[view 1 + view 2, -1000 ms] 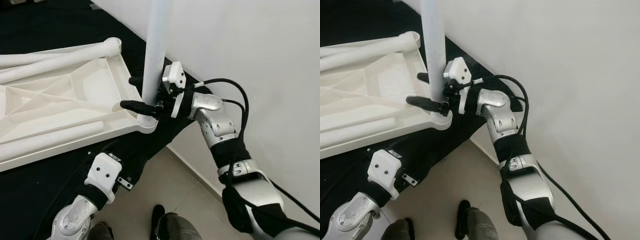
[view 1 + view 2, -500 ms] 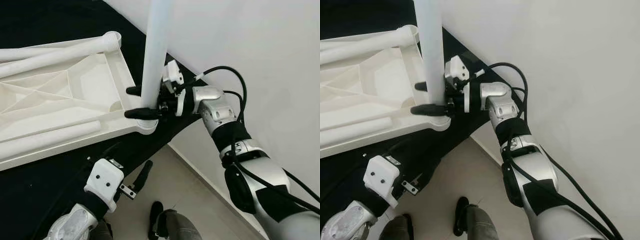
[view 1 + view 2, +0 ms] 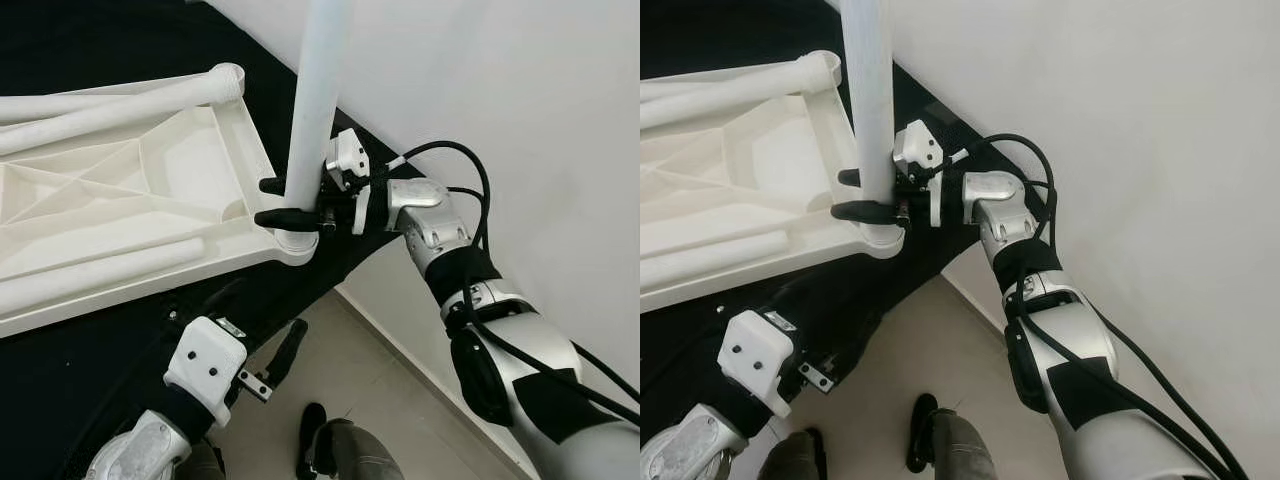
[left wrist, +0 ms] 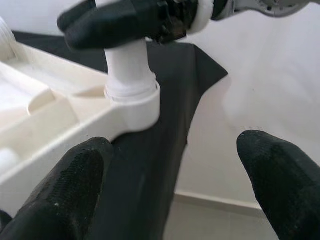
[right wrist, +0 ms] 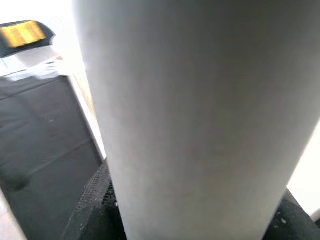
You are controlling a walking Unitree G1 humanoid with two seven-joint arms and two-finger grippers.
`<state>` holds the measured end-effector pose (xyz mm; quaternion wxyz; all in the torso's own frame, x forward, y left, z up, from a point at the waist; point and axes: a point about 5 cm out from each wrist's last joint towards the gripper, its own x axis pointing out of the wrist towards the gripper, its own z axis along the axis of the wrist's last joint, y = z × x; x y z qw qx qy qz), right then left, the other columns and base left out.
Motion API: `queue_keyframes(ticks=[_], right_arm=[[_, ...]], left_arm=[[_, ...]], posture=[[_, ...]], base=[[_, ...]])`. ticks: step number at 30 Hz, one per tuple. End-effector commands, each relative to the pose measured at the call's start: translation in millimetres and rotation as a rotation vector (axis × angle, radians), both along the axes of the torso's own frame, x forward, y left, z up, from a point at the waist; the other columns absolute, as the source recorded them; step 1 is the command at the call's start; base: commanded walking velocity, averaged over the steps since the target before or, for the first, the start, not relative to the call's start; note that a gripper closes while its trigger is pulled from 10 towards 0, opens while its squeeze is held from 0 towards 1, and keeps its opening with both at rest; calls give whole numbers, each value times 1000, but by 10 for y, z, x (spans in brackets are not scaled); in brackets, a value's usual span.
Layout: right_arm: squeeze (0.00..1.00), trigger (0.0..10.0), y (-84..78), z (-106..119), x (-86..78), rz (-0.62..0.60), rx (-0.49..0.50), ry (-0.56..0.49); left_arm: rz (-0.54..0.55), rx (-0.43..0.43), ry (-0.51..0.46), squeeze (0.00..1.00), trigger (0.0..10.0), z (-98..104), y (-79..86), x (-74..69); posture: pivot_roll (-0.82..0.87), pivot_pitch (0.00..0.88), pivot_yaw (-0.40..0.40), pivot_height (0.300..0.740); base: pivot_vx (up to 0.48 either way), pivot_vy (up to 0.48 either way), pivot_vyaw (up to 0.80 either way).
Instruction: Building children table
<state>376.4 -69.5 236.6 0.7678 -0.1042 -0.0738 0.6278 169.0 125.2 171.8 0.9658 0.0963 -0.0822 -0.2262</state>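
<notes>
The white table top (image 3: 120, 200) lies upside down on a black cloth. One white leg (image 3: 318, 100) stands upright in its near corner socket (image 3: 290, 245). My right gripper (image 3: 268, 201) is shut on that leg just above the socket, one black finger on each side; the right wrist view has the leg (image 5: 195, 115) close up. My left gripper (image 3: 255, 322) hangs open below the corner, at the cloth's edge, holding nothing. The left wrist view looks up between its fingers (image 4: 75, 185) at the socket (image 4: 135, 100).
Three more white legs lie flat: two along the far rim (image 3: 120, 105), one on the table top's near side (image 3: 100, 275). A white wall (image 3: 500, 100) stands close on the right. Tiled floor (image 3: 370, 390) lies below the cloth's edge (image 3: 340, 270).
My left arm has shifted so that its black fingers now show below the corner. The right gripper keeps its hold on the upright leg, its wrist turned slightly.
</notes>
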Motion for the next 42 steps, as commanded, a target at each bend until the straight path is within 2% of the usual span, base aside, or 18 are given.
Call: queue_keyframes(ticks=[1,2,3,4,9,13,14,15,16,22,23,24,27,28,30,31,34,42], right_arm=[[0,0,-156,-291,49,-208,-16,80],[0,0,-203,-456,73,-411,-30,99],[0,0,-342,-799,-35,-884,-37,119],[0,0,-382,-885,-127,-975,-33,135],[0,0,-59,-1029,-418,-846,-11,182],[0,0,195,-995,-394,-756,18,177],[0,6118,234,-988,-373,-744,10,173],[0,6118,253,-987,-360,-741,3,172],[0,10000,268,-966,-332,-731,13,179],[0,10000,301,-861,-302,-707,82,189],[953,10000,332,-789,-329,-663,118,186],[1000,10000,370,-667,-334,-584,172,178],[1000,10000,370,-667,-334,-584,172,178],[702,10000,398,-521,-351,-473,199,158],[702,10000,408,-422,-364,-394,213,142],[0,10000,392,-331,-366,-304,206,130],[0,10000,307,-207,-342,-136,138,59],[0,10000,190,-101,-288,22,96,35]], left_arm=[[-2,-7,37,0,10000,-55,-6,-50],[10,-13,47,0,10000,-82,9,-61],[27,-21,59,0,10000,-114,30,-72],[31,-24,61,0,10000,-120,34,-72],[17,-22,60,0,10000,-133,16,-24],[-8,-14,51,0,10000,-130,-8,35],[-8,-13,47,0,10000,-126,-6,49],[-7,-13,45,0,10000,-122,-4,57],[-4,-11,42,0,10000,-119,1,64],[5,-5,39,0,10000,-123,17,71],[8,-2,39,0,10000,-126,24,72],[11,0,38,0,10000,-121,28,77],[11,0,38,0,10000,-121,28,77],[10,1,36,0,10000,-115,29,81],[10,2,34,0,10000,-109,26,84],[8,1,33,0,10000,-105,22,87],[7,0,31,0,10000,-102,13,92],[10,0,28,0,10000,-99,12,96]], posture=[[183,290,-166,740],[178,287,-169,740],[169,287,-165,740],[169,287,-165,740],[167,251,-133,740],[167,244,-129,740],[170,238,-131,740],[170,238,-131,740],[171,237,-133,740],[169,237,-130,740],[167,239,-129,740],[165,246,-127,740],[165,246,-127,740],[165,249,-127,740],[164,253,-128,740],[165,254,-128,740],[165,260,-138,740],[170,263,-141,740]], base=[[0,0,0],[0,0,0],[0,0,0],[0,0,0],[0,0,0],[0,0,0],[0,0,0],[0,0,0],[0,0,0],[0,0,0],[0,0,0],[0,0,0],[0,0,0],[0,0,0],[0,0,0],[0,0,0],[0,0,0],[0,0,0]])
